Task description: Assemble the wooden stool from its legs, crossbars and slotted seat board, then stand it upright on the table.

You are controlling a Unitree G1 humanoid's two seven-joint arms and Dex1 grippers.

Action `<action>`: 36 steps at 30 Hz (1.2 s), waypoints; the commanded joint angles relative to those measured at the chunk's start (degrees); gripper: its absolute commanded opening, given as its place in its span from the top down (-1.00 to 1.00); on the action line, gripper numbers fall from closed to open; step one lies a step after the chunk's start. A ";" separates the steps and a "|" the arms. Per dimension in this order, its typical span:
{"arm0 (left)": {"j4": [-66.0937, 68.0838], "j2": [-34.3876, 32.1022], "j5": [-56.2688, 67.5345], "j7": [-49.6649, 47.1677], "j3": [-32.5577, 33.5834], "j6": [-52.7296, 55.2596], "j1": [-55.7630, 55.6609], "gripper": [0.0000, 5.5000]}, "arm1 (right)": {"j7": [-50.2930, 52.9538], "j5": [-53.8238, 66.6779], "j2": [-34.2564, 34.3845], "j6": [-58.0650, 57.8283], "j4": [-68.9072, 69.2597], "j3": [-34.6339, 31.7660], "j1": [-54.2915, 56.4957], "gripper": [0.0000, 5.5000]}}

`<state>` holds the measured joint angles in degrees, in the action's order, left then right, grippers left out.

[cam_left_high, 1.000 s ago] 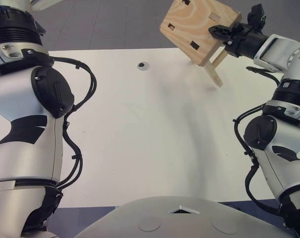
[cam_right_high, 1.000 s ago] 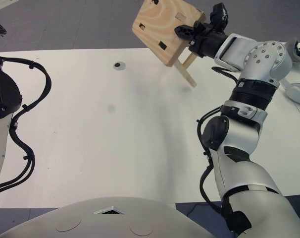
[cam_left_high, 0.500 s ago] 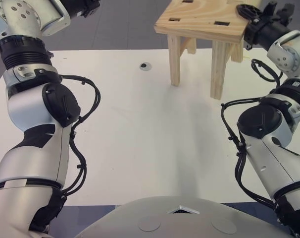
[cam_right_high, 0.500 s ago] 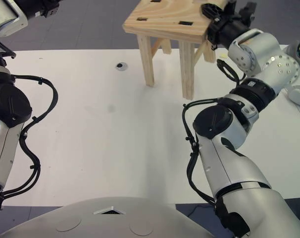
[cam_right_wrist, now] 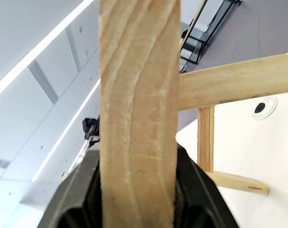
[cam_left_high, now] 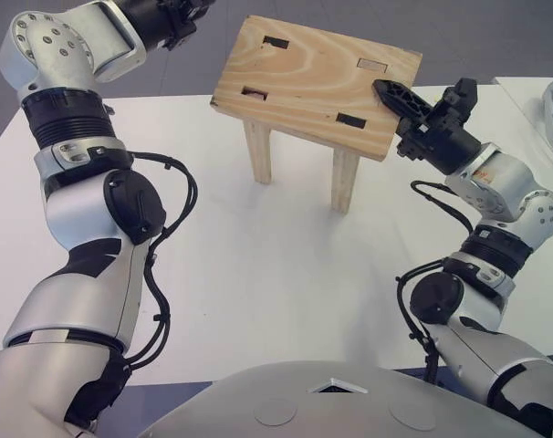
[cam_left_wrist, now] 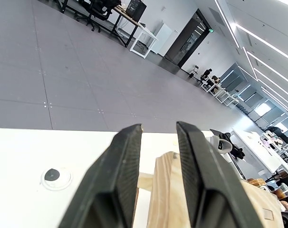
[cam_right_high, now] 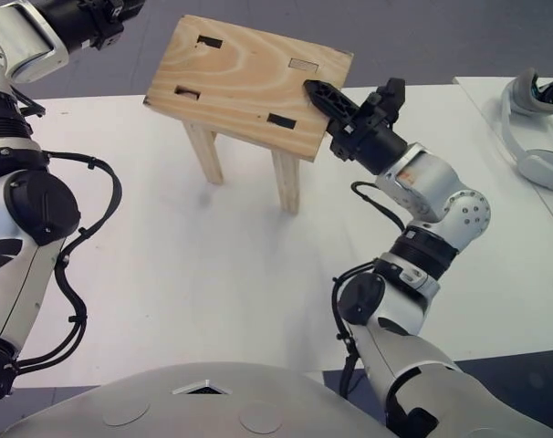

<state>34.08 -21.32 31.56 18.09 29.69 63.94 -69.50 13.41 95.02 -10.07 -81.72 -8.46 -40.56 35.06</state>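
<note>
At the far left we see the left gripper [cam_left_wrist: 158, 129] raised above the back edge of the white table [cam_left_high: 258, 301], its two dark fingers [cam_left_wrist: 116, 190] spread apart with nothing between them; it hangs clear of the work, just beside the seat's left rear corner. A small round fitting [cam_left_wrist: 55, 175] lies in the tabletop below it. Toward the middle we find the wooden stool [cam_left_high: 299, 109] held tilted above the table by the right gripper, assembled, its slotted seat board [cam_left_high: 313, 80] uppermost. Four rectangular slots [cam_left_high: 276, 42], three of them dark, mark the seat near its corners. Two legs [cam_left_high: 258, 151] show beneath the board on the near side, and their feet hang above the tabletop; the far legs are hidden by the seat. From the right wrist view we also make out a crossbar [cam_right_wrist: 234, 80] running between the legs under the seat. To the right of the stool, the right gripper [cam_left_high: 392, 99] pinches the right-hand edge of the seat board: one finger lies over the top face, the other sits under it, and the board's edge grain passes straight between the dark pads [cam_right_wrist: 77, 190]. At the far right, well apart from the stool, a grey and white device [cam_right_high: 532, 137] rests on a neighbouring surface.
</note>
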 commanded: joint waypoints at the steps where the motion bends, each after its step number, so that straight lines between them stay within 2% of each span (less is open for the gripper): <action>1: -3.37 1.72 2.05 -3.00 1.23 2.52 3.09 0.52 | 12.11 -11.99 -7.09 -10.47 -10.79 13.01 -12.64 0.51; 7: 0.41 0.56 0.65 -1.33 0.90 -0.46 4.13 0.52 | 17.39 -18.42 -11.64 6.75 -20.29 12.29 -6.75 0.51; 13: 2.85 0.68 0.44 -0.79 0.90 -2.08 4.14 0.52 | 16.27 -19.02 -12.61 6.78 -23.87 18.80 -5.82 0.50; 18: 3.37 2.33 0.95 -2.38 1.72 -2.56 4.65 0.52 | 4.70 -27.75 -16.58 14.48 -34.82 27.27 1.38 0.50; 24: 3.66 3.36 1.10 -4.38 3.16 -3.46 4.87 0.52 | -0.33 -30.22 -19.25 30.51 -47.57 28.78 7.98 0.50; 27: 3.54 3.73 1.13 -4.89 3.51 -3.46 4.63 0.52 | -2.42 -30.00 -19.56 32.53 -49.84 29.47 8.99 0.22; 30: 3.39 3.82 1.10 -5.13 3.87 -3.35 4.40 0.52 | -6.23 -31.20 -19.57 28.54 -48.53 30.79 8.20 -0.03; 36: 2.90 3.72 0.84 -4.95 3.64 -3.66 5.47 0.52 | -21.85 -39.28 -23.19 24.89 -46.51 37.84 6.10 -0.47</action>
<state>35.96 -17.90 31.96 14.72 33.45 61.56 -66.24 -6.44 72.29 -32.29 -51.50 -47.26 -12.99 53.62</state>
